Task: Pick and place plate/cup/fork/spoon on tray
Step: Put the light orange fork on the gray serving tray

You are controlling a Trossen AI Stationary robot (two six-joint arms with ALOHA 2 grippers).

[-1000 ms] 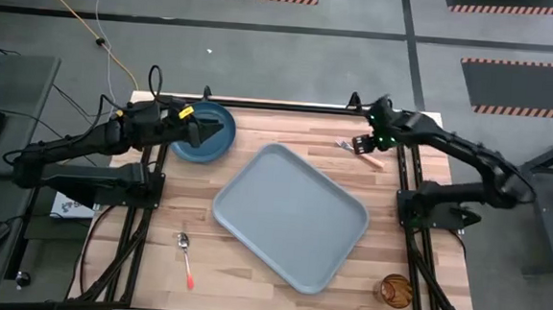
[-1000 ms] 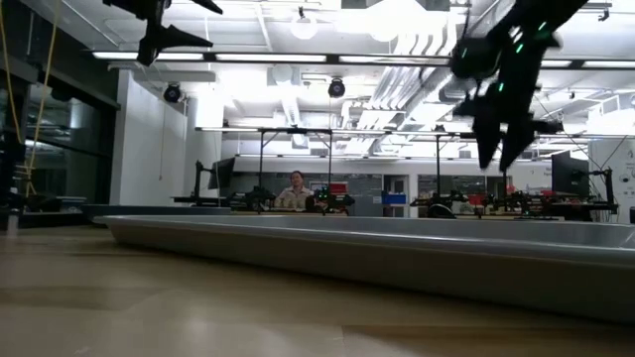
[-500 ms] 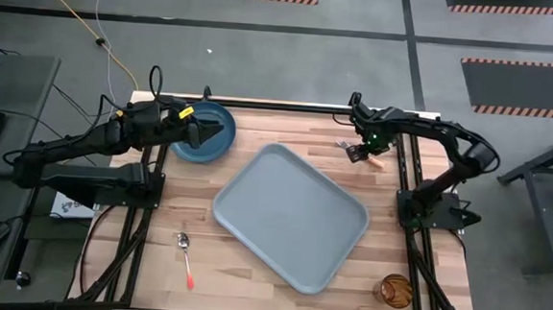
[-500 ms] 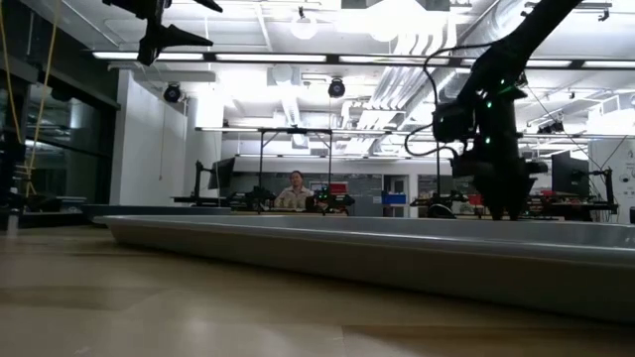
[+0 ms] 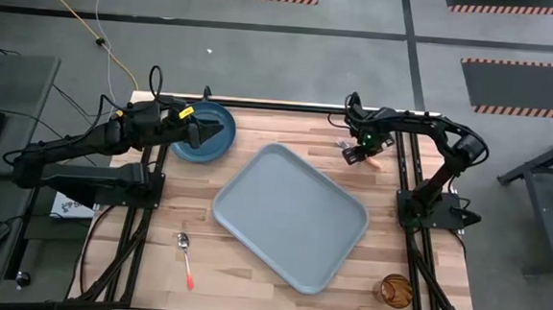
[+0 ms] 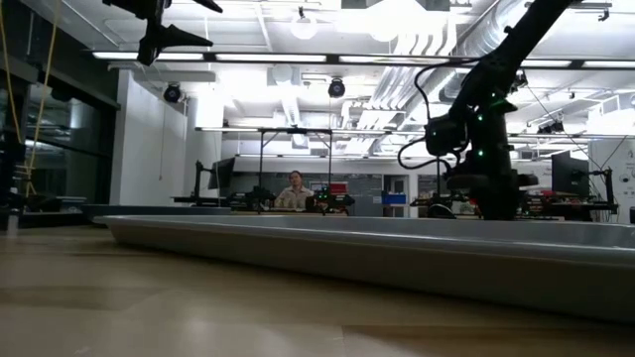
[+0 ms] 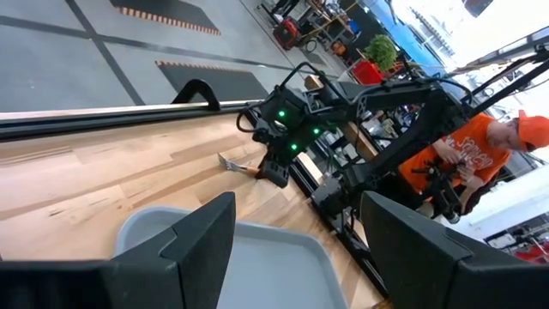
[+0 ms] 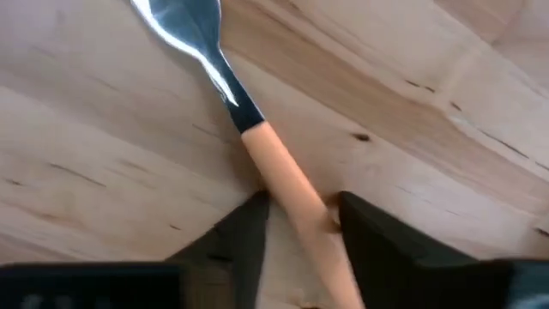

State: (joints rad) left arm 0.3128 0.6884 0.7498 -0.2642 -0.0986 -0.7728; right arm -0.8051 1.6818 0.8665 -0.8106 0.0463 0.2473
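Observation:
The fork, with silver tines and a peach handle, lies on the wood at the table's far right, beside the grey-blue tray. My right gripper is down at the fork and closing on its handle. My left gripper hovers open and empty over the teal-blue plate at the far left. The red-handled spoon lies near the front left. The amber cup stands at the front right corner. My right gripper has the fork's peach handle, a little behind the tines, between its two closing fingers. The fingers come from above and lie across the handle. The fork lies flat on the table.
The tray lies askew in the table's middle, its lip filling the low view. Black frame rails run along the far edge and both sides. A person in orange stands beyond the table's right side.
My right gripper has come down from well above the table onto the fork, shifting slightly toward the table's left edge as its arm folded. The fork has stayed where it was.

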